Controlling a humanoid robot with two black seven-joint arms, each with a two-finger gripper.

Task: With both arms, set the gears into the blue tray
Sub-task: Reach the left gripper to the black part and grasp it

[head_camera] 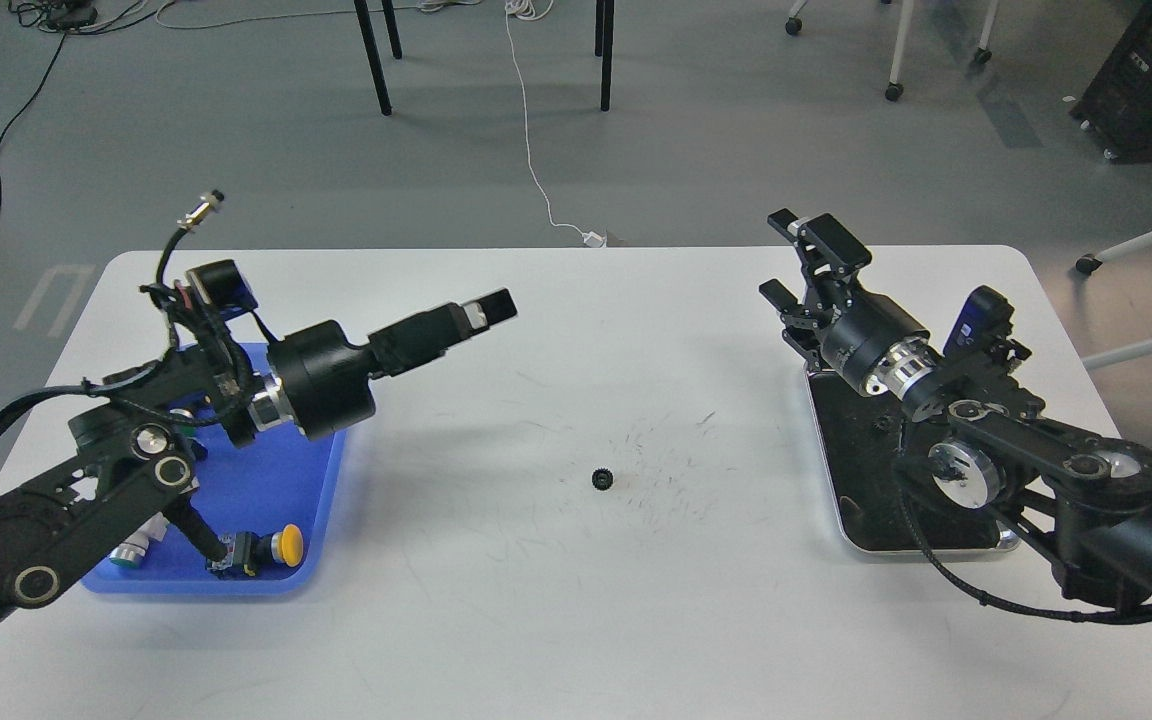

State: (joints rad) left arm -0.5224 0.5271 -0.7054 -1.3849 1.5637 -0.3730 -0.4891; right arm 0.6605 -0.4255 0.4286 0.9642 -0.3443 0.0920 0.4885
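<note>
Lying flat on the white table (pixel 496 620), 1 gear (pixel 600 479) sits near the centre, between both arms, well apart from the blue tray (pixel 281 500) at left. Its hole faces upward; being round, it has no long axis. Push-button switches (pixel 256 550) already occupy the tray. Risk: the gear is far smaller than a finger, so a misaligned pinch may flick it away. The silver tray (pixel 861 480) lies under the right arm. The left gripper (pixel 481 312) is in an undetermined state; the right gripper (pixel 801 255) is spread, empty.
</note>
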